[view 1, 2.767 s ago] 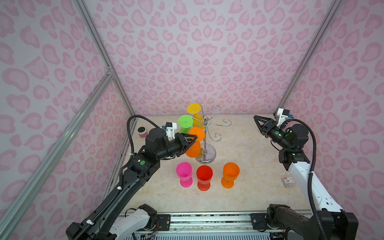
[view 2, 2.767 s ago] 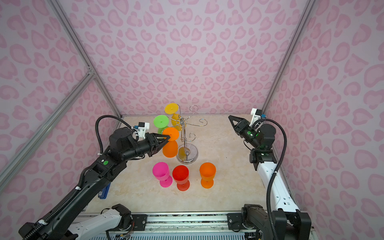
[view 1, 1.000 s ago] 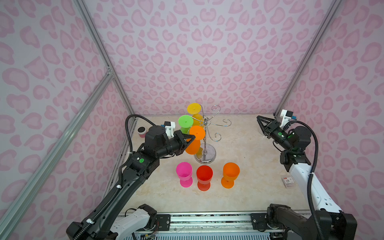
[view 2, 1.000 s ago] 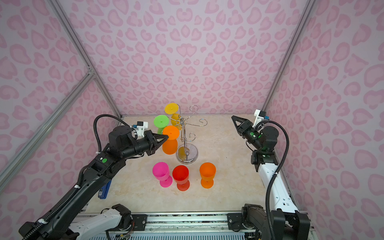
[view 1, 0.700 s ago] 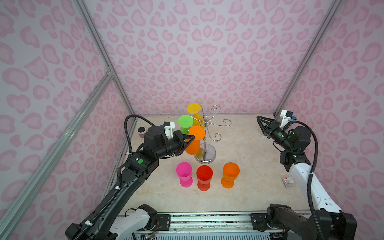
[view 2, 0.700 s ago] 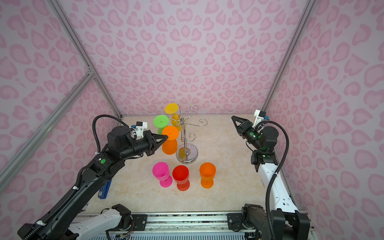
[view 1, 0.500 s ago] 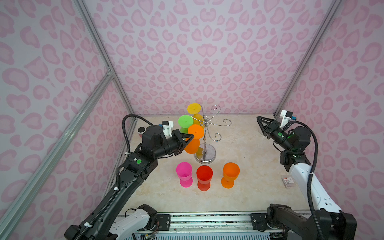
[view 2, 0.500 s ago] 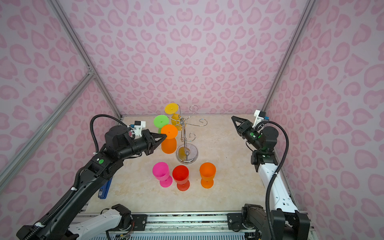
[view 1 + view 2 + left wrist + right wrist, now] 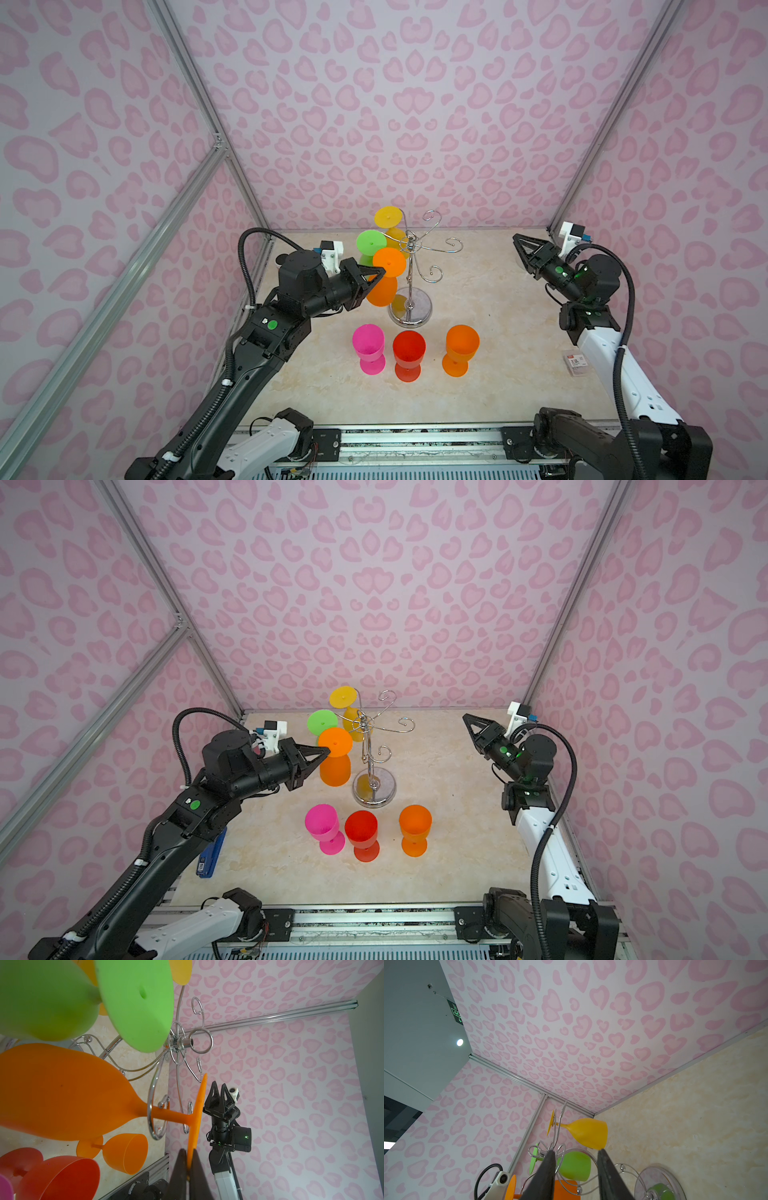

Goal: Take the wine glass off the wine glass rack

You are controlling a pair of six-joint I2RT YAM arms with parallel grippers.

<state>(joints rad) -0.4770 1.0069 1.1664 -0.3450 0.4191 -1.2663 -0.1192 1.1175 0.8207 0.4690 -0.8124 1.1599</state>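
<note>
The chrome wine glass rack stands mid-table on its round base. An orange wine glass hangs upside down at its left. In the left wrist view the glass's stem lies inside a curled wire arm of the rack. My left gripper is shut on the rim of that glass's foot. A green glass and a yellow glass hang behind it. My right gripper hovers open and empty at the right, well away from the rack.
Three glasses stand upright in front of the rack: pink, red and orange. A small card lies by the right arm. A blue object lies under the left arm. Patterned walls enclose three sides.
My left gripper has drawn slightly left with the orange glass's foot in it. The right arm pulled back a little toward the right wall earlier and has held still since.
</note>
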